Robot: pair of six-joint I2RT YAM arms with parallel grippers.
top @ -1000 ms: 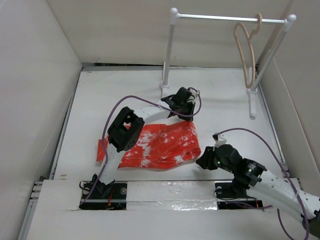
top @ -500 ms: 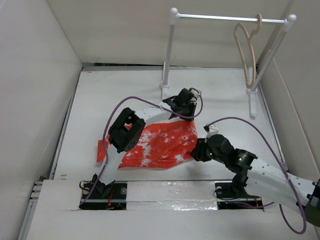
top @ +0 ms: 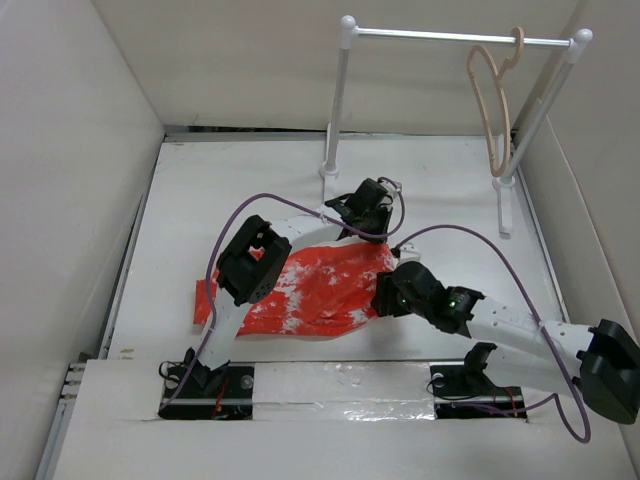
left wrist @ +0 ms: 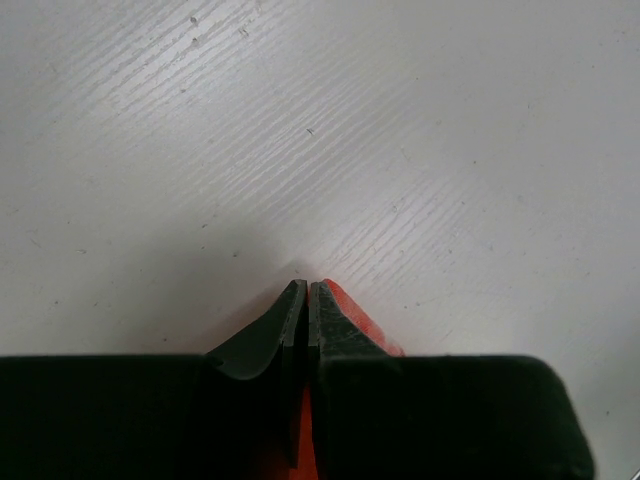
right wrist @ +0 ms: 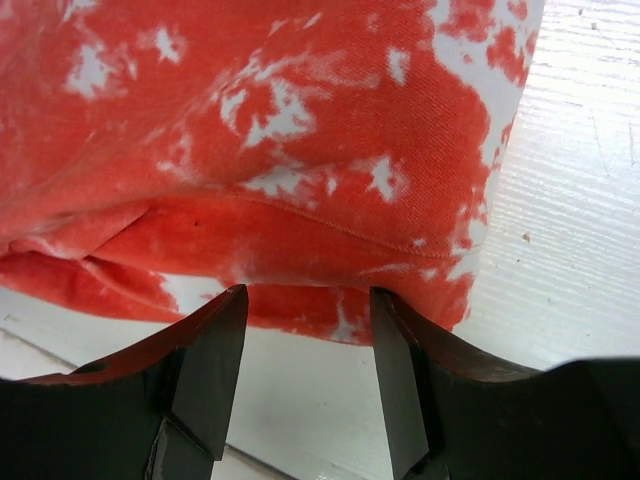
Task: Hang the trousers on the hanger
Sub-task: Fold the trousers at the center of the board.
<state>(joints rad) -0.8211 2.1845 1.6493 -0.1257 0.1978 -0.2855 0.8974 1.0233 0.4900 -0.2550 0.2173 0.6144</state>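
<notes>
The orange-red trousers [top: 320,288] with white blotches lie folded flat on the white table, in the middle. My left gripper [top: 368,222] is at their far right corner, shut on a bit of the cloth [left wrist: 345,310] that shows red between and beside the fingers. My right gripper [top: 385,296] is open at the trousers' near right edge; in the right wrist view the cloth hem [right wrist: 330,250] lies just past its spread fingertips [right wrist: 215,330], untouched. The beige hanger [top: 490,105] hangs by its hook on the white rail at the back right.
The white two-post rail stand [top: 340,100] stands at the back, its feet on the table. White walls close in the left, back and right sides. A taped strip [top: 340,385] runs along the near edge by the arm bases.
My right arm has reached left and forward, bringing its open gripper up to the trousers' near right edge. The left gripper and the trousers have stayed put.
</notes>
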